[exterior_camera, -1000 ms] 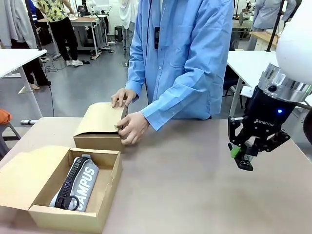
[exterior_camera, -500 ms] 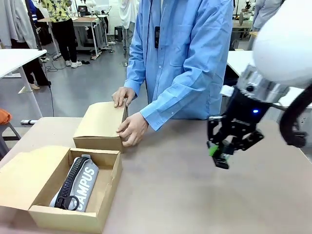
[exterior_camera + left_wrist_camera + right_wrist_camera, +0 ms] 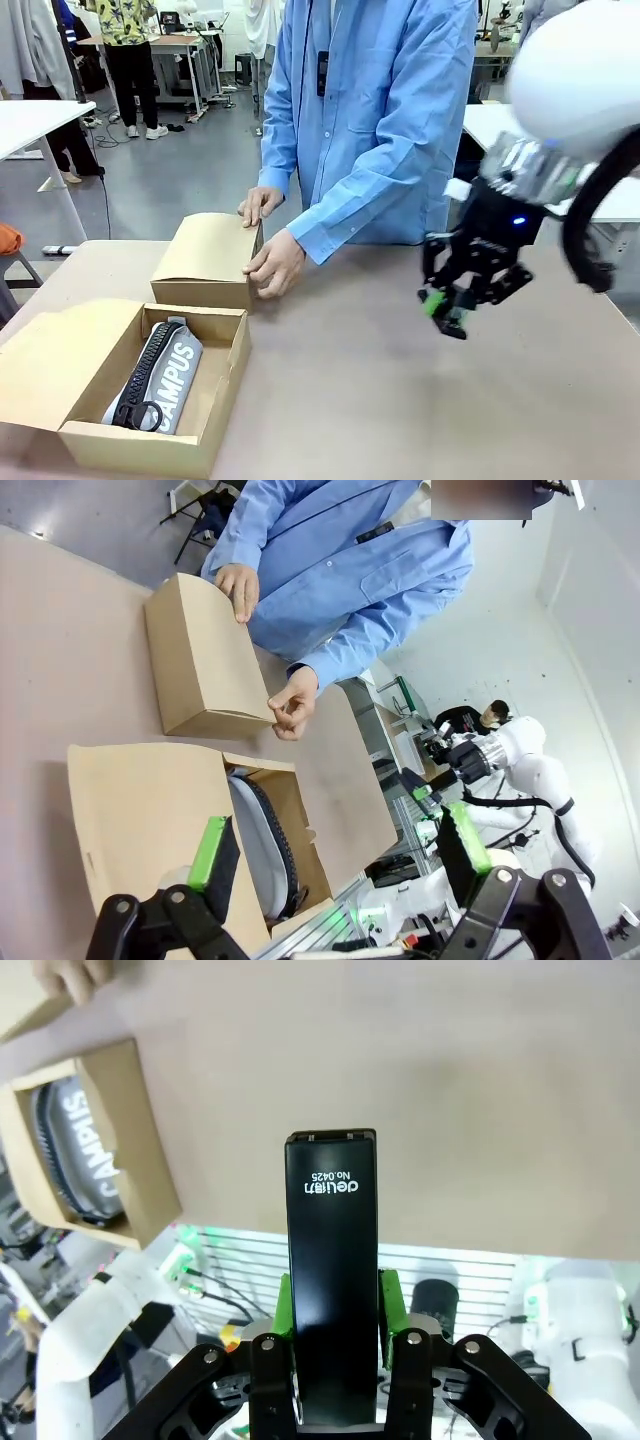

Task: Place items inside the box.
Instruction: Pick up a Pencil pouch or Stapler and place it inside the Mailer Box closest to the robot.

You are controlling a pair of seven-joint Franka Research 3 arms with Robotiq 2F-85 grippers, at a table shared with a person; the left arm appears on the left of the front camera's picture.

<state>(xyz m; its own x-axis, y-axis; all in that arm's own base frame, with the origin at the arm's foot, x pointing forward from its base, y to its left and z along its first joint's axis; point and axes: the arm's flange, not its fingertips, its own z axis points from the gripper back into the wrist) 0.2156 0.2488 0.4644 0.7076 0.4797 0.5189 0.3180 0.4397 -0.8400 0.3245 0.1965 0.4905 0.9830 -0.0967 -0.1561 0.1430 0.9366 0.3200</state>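
A black stapler (image 3: 332, 1260) is clamped in the right gripper (image 3: 450, 304) (left gripper (image 3: 338, 848) spread wide, empty); it is best lowered beside the grey case (image 3: 160, 378), lower left, inside the box (image 3: 238, 345).

Light: bright, even | shadows: soft | blur: moving right hand (image 3: 446, 316) | wrist views: edge-warped

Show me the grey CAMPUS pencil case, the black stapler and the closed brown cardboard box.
grey CAMPUS pencil case (image 3: 172, 375), front view, on its lettered side.
black stapler (image 3: 332, 1260), right wrist view, on its flat black top.
closed brown cardboard box (image 3: 205, 250), front view, on its lid.
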